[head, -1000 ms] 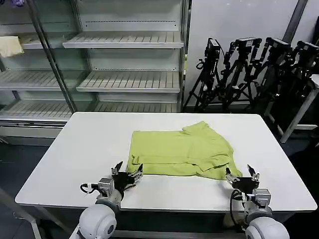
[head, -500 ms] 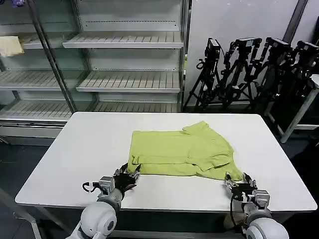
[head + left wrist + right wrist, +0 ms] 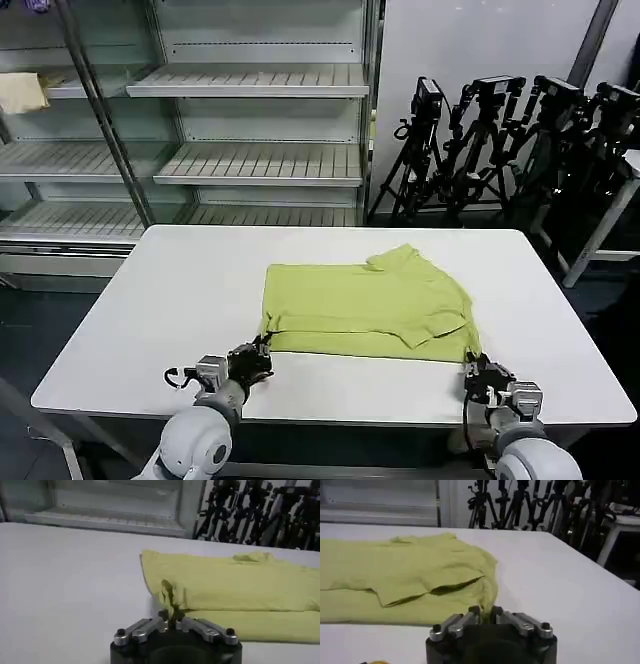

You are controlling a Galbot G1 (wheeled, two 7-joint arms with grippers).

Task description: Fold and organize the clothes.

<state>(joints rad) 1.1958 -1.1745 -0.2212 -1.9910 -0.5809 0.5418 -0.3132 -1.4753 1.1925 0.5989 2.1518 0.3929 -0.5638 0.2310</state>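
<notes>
Lying on white table [image 3: 150, 300], lime T-shirt [image 3: 365, 305], near corners pinched by left end effector [image 3: 262, 350] and right end effector [image 3: 476, 360].

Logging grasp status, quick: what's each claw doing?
Left claw: shut on the T-shirt, near-left corner.
Right claw: shut on the T-shirt, near-right corner.

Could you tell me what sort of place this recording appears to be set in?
Probably a robotics lab or test studio: bare metal display shelving behind a white table, black camera tripods against the wall, and a lime T-shirt as the test piece.
</notes>
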